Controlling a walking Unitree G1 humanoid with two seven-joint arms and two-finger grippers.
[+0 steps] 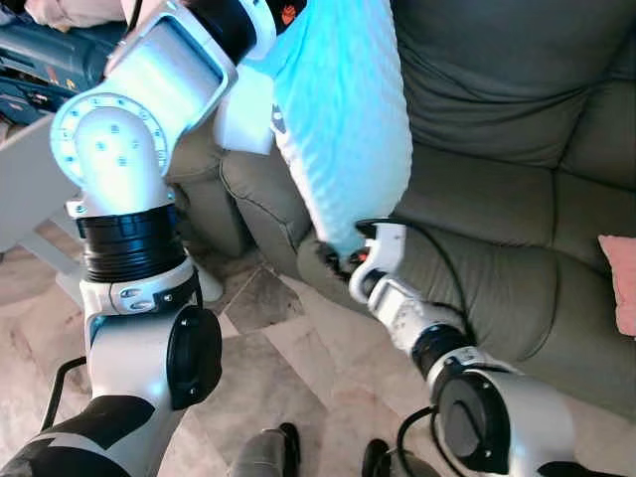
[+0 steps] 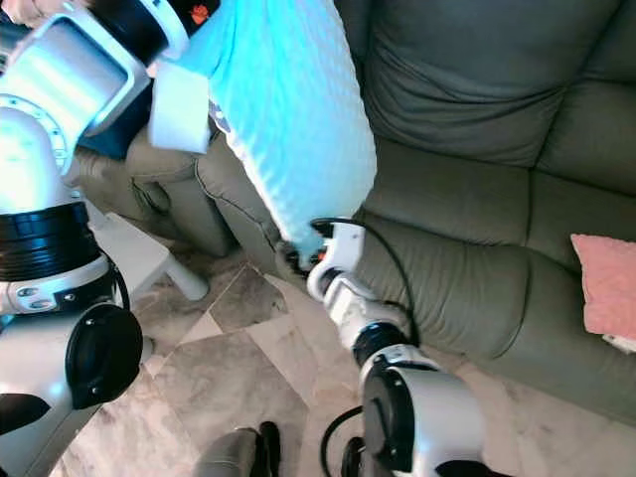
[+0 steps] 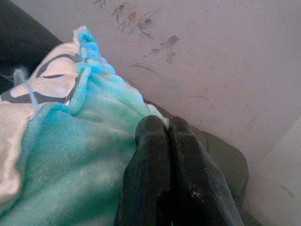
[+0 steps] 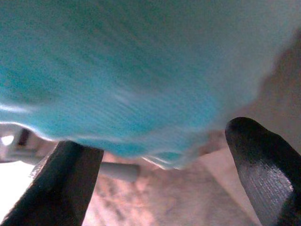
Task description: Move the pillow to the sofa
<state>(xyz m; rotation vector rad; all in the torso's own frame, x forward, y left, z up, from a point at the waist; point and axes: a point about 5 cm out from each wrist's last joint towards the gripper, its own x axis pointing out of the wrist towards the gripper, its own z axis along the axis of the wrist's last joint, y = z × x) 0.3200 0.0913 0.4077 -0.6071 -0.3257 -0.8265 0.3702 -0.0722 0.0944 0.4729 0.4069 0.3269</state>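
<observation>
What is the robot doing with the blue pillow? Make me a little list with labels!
pillow: light blue and fluffy, held up in the air beside the sofa's arm
left gripper: fingers shut on the pillow's edge, raised high
right gripper: fingers open under the pillow's lower end
sofa: grey-green, in front of the robot
also on sofa: pink cushion
floor: stone tiles

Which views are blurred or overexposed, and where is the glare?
Left eye view: strong glare whitens the left arm and the upper pillow. Right wrist view: the pillow is soft and out of focus, close above the open right gripper. Left wrist view: sharper, the left gripper shut on the pillow's edge.
</observation>
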